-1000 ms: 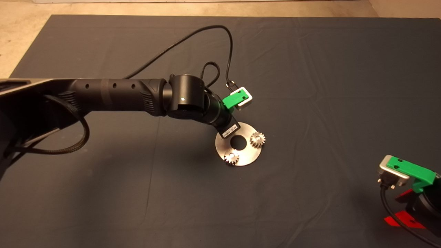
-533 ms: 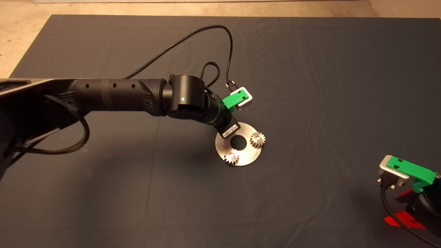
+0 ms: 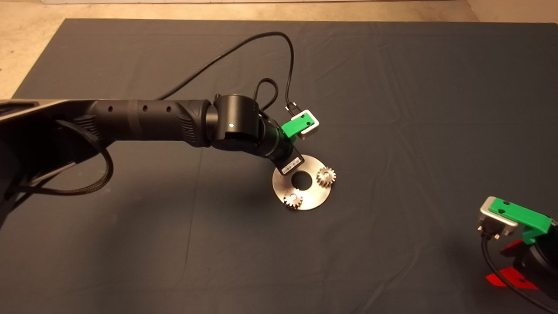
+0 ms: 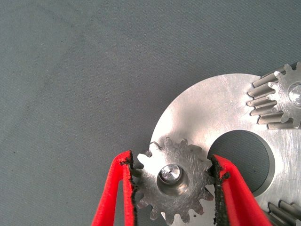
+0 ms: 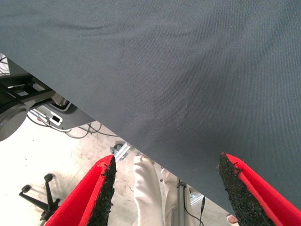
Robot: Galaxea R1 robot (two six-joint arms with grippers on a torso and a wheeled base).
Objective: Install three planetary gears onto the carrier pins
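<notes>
The shiny round disc (image 3: 311, 194) lies mid-mat, and two planetary gears (image 3: 326, 175) (image 3: 293, 199) sit on its carrier pins. My left arm reaches over the disc's far left edge, and its wrist hides the gripper in the head view. In the left wrist view my left gripper (image 4: 171, 160) is shut on a third planetary gear (image 4: 188, 193). That gear is held above the disc (image 4: 211, 113), with a carrier pin (image 4: 169, 173) showing in its centre hole. The other two gears (image 4: 277, 101) (image 4: 287, 212) sit at the picture's edge. My right gripper (image 3: 505, 264) is parked open at the lower right.
A black cable (image 3: 279, 48) loops above the left wrist. Pale floor borders the mat's far and left edges. The right wrist view looks past the mat's edge (image 5: 117, 136) to the floor, a person's legs (image 5: 146, 188) and a chair base (image 5: 40, 197).
</notes>
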